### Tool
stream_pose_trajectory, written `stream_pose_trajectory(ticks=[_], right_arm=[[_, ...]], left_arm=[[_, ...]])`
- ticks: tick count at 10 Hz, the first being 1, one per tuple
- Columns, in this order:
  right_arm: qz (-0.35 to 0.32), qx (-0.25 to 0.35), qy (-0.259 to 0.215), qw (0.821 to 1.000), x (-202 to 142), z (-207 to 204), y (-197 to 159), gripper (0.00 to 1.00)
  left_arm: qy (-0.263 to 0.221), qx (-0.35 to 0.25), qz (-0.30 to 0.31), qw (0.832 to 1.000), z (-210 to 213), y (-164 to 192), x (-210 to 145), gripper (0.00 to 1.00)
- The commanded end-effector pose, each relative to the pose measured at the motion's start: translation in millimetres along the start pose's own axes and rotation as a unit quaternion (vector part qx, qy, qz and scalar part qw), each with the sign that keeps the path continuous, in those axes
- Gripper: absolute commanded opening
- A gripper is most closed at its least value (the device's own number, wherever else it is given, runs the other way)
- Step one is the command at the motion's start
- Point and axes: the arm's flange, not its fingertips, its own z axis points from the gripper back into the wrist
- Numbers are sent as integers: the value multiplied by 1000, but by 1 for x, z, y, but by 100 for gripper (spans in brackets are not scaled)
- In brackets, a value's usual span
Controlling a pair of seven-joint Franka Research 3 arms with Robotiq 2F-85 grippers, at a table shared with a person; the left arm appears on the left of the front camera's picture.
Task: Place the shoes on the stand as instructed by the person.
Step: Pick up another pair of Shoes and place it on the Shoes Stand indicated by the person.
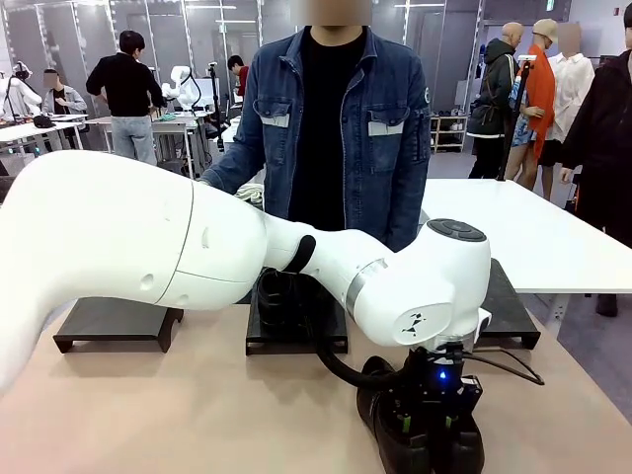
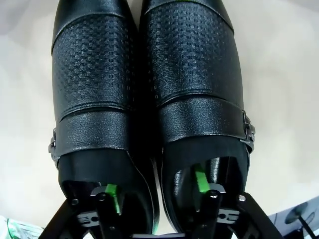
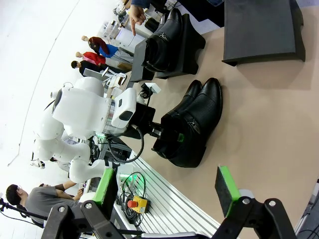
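Here, my left pincer (image 2: 155, 191) stands spread, one finger inside each shoe of the near pair (image 2: 192, 74) on the table (image 2: 284, 99).
Stiff, slick leather; I would pinch the adjoining heel walls.

You have bright, even light from overhead in all views. Glare streaks the glossy shoes (image 2: 189, 64) in the left wrist view, with soft shadow on the table (image 2: 284, 74) just beside them. Right wrist view: straight edges bow far from the shoes, and the background beyond them is overexposed.
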Motion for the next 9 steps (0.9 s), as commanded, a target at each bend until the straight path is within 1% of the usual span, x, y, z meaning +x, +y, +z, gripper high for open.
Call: stream_pose_trajectory(ticks=[1,2,3,4,6,7,9], right_arm=[[4,5,-5,1000,0,1,1,100],[4,5,-5,1000,0,1,1,100],[4,5,-5,1000,0,1,1,100],[4,5,-5,1000,0,1,1,100],[4,5,-5,1000,0,1,1,100],[4,5,-5,1000,0,1,1,100],[4,5,-5,1000,0,1,1,100]], left_arm=[[6,1,5,1000,6,0,2,0],[7,3,7,1000,7,1,3,15],[10,5,7,1000,6,1,4,5],[11,6,7,1000,6,1,4,0],[9,-1,19,1000,22,5,3,0],[-2,17,36,999,41,8,3,0],[3,25,39,999,91,19,1,0]])
